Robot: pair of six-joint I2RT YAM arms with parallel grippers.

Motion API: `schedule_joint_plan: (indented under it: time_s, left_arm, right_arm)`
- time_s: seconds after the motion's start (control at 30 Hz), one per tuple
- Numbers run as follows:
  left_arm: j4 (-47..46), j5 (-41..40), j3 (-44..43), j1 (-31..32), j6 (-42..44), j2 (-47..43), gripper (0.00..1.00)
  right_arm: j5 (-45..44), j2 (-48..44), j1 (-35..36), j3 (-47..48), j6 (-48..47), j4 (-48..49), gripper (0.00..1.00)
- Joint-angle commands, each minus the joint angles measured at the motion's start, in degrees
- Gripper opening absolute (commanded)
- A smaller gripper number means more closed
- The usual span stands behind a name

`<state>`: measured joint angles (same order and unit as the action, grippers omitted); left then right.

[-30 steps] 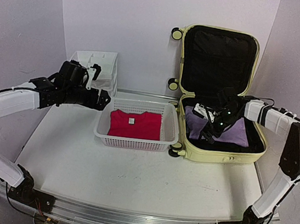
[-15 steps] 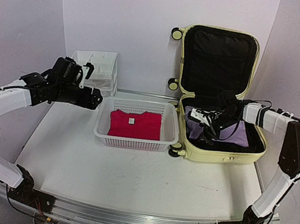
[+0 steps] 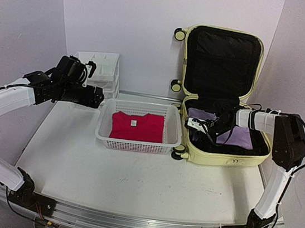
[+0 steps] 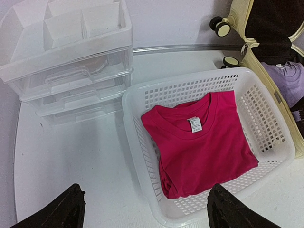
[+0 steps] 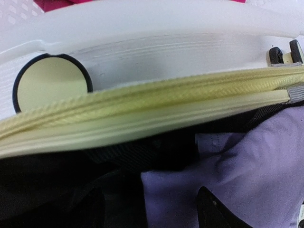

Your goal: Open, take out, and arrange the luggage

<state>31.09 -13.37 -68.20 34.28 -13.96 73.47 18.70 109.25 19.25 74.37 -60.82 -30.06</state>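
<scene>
A: White worktop (image 3: 134, 168) and walls: how far along do we judge the task?
B: We find the luggage (image 3: 222, 157) at back right, open; a red shirt (image 3: 137, 126) lies in the basket (image 3: 137, 144), and a purple garment (image 3: 239, 138) is left inside.
A: And the arms?
B: Fingers apart, the right end effector (image 3: 204, 126) sits low over that garment; the left end effector (image 3: 94, 96), also apart, hovers by the drawer unit (image 3: 99, 67). We note the luggage wall between garment and basket.
</scene>
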Motion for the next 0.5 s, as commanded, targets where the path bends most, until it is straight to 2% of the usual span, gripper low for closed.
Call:
schedule_joint_plan:
  time_s: [0.0, 0.2, 0.3, 0.47]
  left_arm:
    - [0.09, -2.01, -2.84, -0.19, -0.43, -0.02, 0.89]
    - [0.72, -3.26, -3.70, -0.27, -0.45, 1.09, 0.89]
    - [1.31, -3.18, -4.65, -0.27, 0.25, 1.98, 0.90]
    - [1.67, -2.99, -5.40, -0.27, 0.51, 3.21, 0.90]
  right_arm:
    - [0.62, 0.54, -0.18, 2.59, -0.79, 3.30, 0.62]
    - [-1.22, 1.17, -0.11, 2.01, -0.53, 5.49, 0.50]
    - [-4.41, 1.31, -0.10, 1.84, 0.96, 7.16, 0.40]
    - [-4.57, 0.51, -0.13, 1.26, 3.18, 7.65, 0.26]
